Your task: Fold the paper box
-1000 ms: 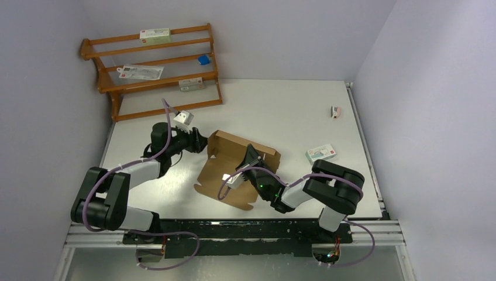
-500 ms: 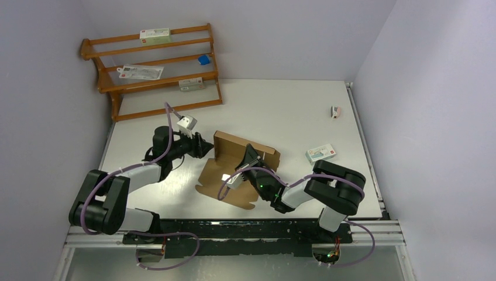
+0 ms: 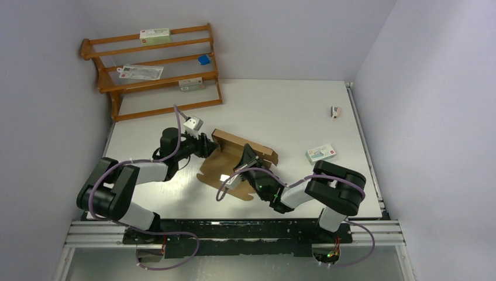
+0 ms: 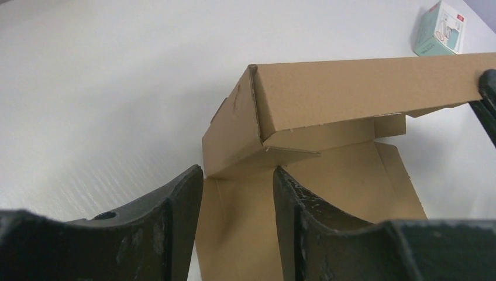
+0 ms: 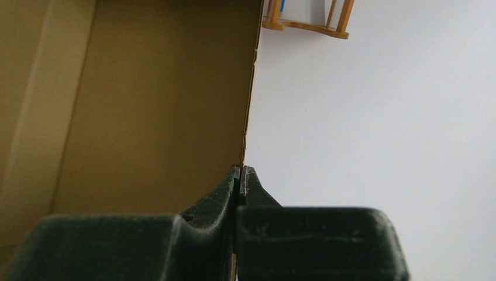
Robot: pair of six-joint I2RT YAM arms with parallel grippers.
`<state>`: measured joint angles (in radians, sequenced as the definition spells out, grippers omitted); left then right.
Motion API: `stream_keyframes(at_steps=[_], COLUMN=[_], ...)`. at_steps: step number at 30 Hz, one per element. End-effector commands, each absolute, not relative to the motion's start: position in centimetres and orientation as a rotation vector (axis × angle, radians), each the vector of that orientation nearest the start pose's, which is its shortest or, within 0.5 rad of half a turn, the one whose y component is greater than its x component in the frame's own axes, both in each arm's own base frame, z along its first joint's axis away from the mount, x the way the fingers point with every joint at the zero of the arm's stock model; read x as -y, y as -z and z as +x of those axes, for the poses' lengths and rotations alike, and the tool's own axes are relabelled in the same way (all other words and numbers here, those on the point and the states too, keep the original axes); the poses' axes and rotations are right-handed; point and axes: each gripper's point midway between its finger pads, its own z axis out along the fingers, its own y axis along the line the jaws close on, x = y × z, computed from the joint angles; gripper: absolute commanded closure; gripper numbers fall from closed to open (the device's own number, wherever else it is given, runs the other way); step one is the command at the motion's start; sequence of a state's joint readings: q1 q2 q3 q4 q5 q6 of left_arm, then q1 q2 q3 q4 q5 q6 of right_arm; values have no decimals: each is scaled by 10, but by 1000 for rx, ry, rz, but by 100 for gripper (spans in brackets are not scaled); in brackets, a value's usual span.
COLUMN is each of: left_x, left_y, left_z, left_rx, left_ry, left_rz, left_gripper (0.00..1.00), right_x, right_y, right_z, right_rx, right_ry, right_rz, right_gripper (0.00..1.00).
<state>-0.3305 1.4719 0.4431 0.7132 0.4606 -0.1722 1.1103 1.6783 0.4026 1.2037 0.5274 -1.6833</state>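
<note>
The paper box (image 3: 225, 164) is a plain brown cardboard sheet lying mid-table, its far wall (image 3: 245, 145) folded upright. My right gripper (image 3: 248, 158) is shut on the edge of a raised cardboard panel (image 5: 152, 105), the sheet pinched between its fingertips (image 5: 240, 175). My left gripper (image 3: 206, 146) is open at the box's left end. In the left wrist view its fingers (image 4: 181, 193) straddle the corner of the side flap (image 4: 231, 132) without clamping it; the upright wall (image 4: 362, 88) runs off to the right.
A wooden rack (image 3: 155, 67) stands at the back left with small cartons and a blue item on its shelves. A small white printed carton (image 3: 321, 153) lies right of the box; it also shows in the left wrist view (image 4: 440, 28). A small object (image 3: 336, 111) lies far right.
My left gripper has moved right, from clear of the box to its left corner flap. The box's left side has lifted and drawn in. My right gripper has held its grip nearly still.
</note>
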Motion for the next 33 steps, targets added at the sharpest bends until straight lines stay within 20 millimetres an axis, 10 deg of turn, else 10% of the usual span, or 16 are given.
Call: stream_keyframes(at_steps=[1, 33], left_x=[204, 221], left_y=[-104, -122], left_z=[346, 395], left_rx=[-1755, -1528], left_ry=[724, 685], left_rz=[438, 463], left_gripper=[48, 54], right_x=[-298, -306], right_y=[-157, -116], right_z=[275, 293], right_rx=[-665, -946], right_ry=[816, 444], right_rz=[-1533, -1747], right_gripper=[100, 100])
